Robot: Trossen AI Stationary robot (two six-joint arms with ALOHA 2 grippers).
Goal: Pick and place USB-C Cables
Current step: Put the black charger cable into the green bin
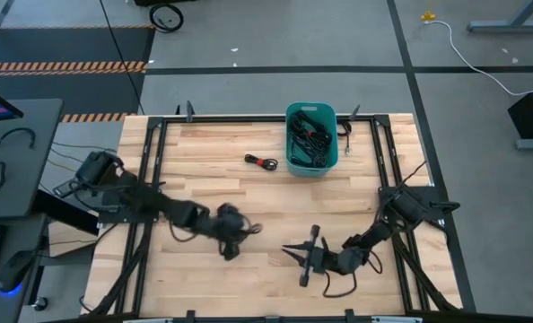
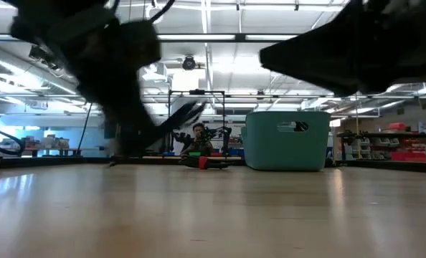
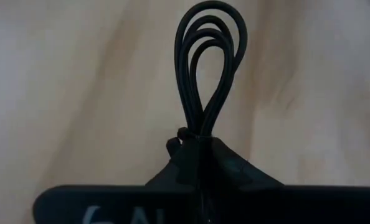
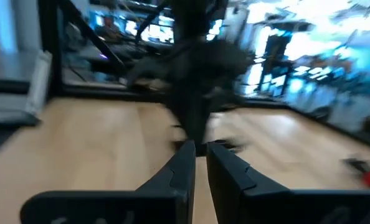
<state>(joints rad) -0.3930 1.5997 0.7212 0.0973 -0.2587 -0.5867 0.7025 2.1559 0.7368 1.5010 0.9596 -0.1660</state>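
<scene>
My left gripper is at the table's middle left, shut on a black USB-C cable folded into a loop of several strands. The loop sticks out past the fingers toward the table's right. My right gripper is at the near middle right, pointing toward the left arm. Its fingers are nearly together and empty. A teal bin at the far middle holds several black cables. One cable with red parts lies on the table left of the bin. It also shows in the low view. My left gripper pinches the coiled cable between its two fingers where the strands come together. Several strands are in the pinch. The loop stands out beyond the fingertips. The gripper hides the rest of the cable.
A black frame runs round the table's far edge and sides. The bin shows right of middle in the low view. A person is in the room far behind the table. Bare wood lies between the two grippers and the bin.
</scene>
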